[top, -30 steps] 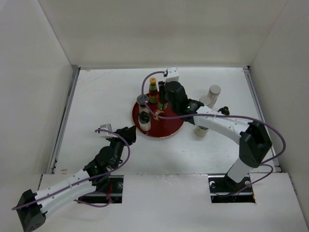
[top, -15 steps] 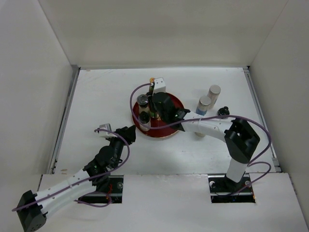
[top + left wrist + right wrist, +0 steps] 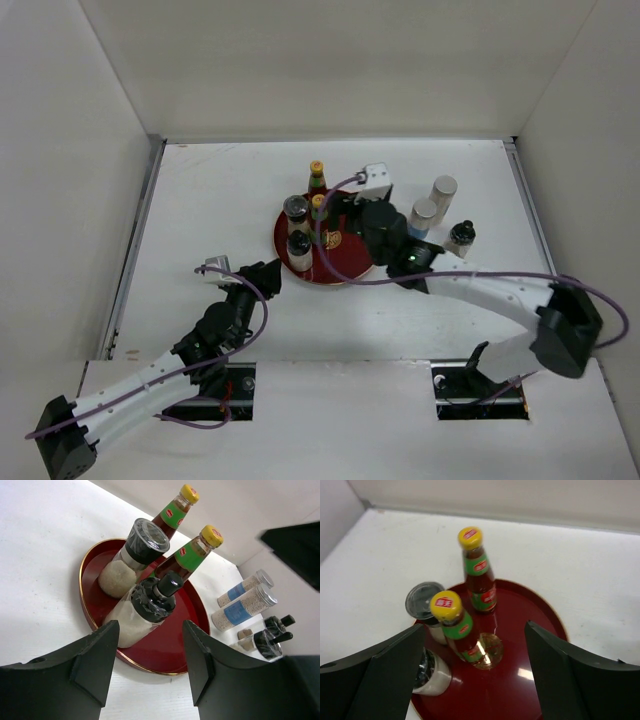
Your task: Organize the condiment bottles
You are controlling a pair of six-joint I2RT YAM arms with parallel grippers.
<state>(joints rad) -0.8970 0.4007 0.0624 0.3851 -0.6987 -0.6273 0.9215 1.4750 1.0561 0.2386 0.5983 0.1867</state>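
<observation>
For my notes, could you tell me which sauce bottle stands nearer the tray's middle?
The sauce bottle closer to the robot; the other bottle stands at the tray's far rim.

Red tray (image 3: 345, 256) holds 2 sauce bottles (image 3: 317, 176) + 2 shaker jars (image 3: 299, 246); 4 other jars (image 3: 443, 190) stand on table (image 3: 220, 200), R of it.

two sauce bottles (image 3: 316, 178) with green necks and yellow caps. two shaker jars (image 3: 295, 207) with dark lids, one flat-topped and one knobbed (image 3: 299, 245). two silver-lidded shakers (image 3: 443, 190) with blue labels. two small dark-capped bottles (image 3: 264, 642) show in the left wrist view; the top view shows only one (image 3: 459, 237). one round red tray (image 3: 350, 260). that makes eight containers in all.
</observation>
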